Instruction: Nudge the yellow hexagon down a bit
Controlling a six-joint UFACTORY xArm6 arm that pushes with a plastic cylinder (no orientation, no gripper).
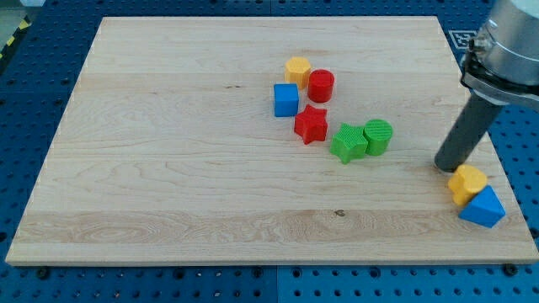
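The yellow hexagon lies on the wooden board at the upper middle. It touches a red cylinder on its right, and a blue cube sits just below it. My tip is far off at the view's lower right. There it rests against the upper left side of a second yellow block whose shape I cannot make out. The dark rod rises from the tip toward the view's top right.
A red star lies below the red cylinder. A green star and a green cylinder touch each other to its right. A blue triangle sits against the second yellow block near the board's lower right edge.
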